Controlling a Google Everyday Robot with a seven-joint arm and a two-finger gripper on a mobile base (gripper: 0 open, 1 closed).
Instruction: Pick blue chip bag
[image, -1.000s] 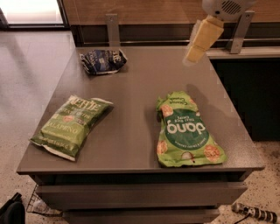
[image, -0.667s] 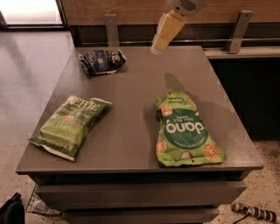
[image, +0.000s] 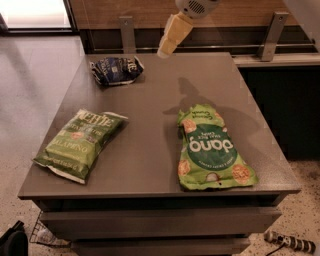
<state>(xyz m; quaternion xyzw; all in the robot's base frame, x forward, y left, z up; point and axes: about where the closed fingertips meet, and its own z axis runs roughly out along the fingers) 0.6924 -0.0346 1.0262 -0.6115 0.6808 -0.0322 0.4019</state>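
The one camera looked from high above the near edge of the table (image: 150, 130), tilted steeply down and facing across to its far side, near enough that the top filled most of the frame. The gripper (image: 167, 45) hung at the upper edge, over that far side.

Smooth, matt grey top on the table (image: 150, 105), just a soft sheen. At its far left corner sits the blue chip bag (image: 116, 70), crinkled shiny film. On its near half, the jalapeño bag (image: 80, 144) and the rice chip bag (image: 210, 150) are wrinkled, lightly glossy plastic. Above the table's far edge hangs the gripper (image: 166, 47), smooth cream plastic.
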